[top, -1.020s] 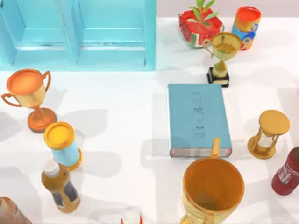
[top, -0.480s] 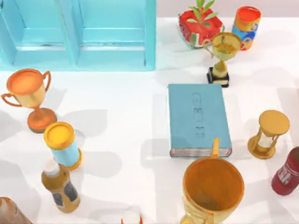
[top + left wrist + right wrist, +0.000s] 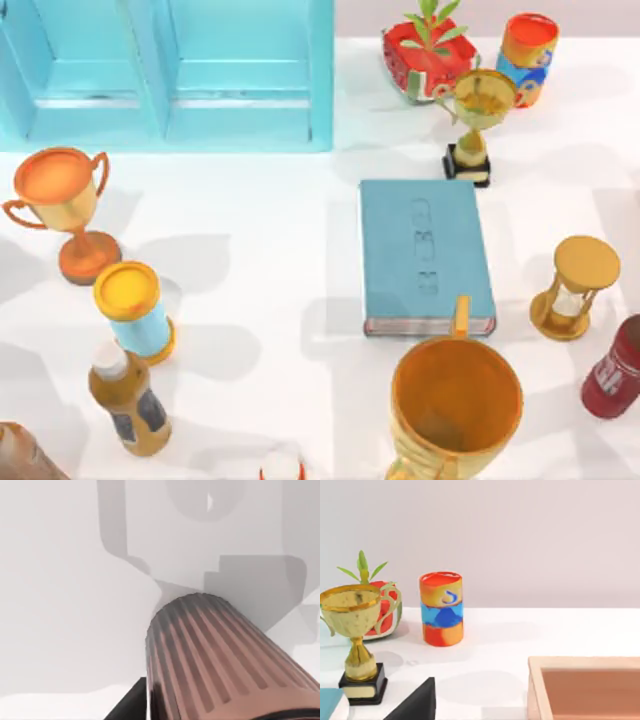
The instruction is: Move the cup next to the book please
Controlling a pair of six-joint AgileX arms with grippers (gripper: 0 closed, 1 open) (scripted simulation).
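Against the left hand [image 3: 131,704], whose grip cannot be told, the cup [image 3: 215,660] is seen over the white worktop [image 3: 280,260] at its near left corner, its long axis pointed base-first at the surface. The book [image 3: 425,255] lies well apart. The right hand [image 3: 415,702], grip likewise untold, is turned toward the far right corner.

Teal book [image 3: 424,255] (flat) behind orange mug [image 3: 455,405]

A teal cabinet [image 3: 165,75] is standing at the back left of the white worktop [image 3: 270,260]. A red planter [image 3: 425,55], a multicoloured can [image 3: 527,57] and a gold trophy [image 3: 478,120] are clustering at the back right. An orange trophy [image 3: 62,210], a yellow-lidded canister [image 3: 135,310] and a brown bottle [image 3: 128,400] are lining the left side. A big orange mug [image 3: 455,410] is sitting at the front, with an hourglass [image 3: 575,288] and a red can [image 3: 612,370] standing on the right.
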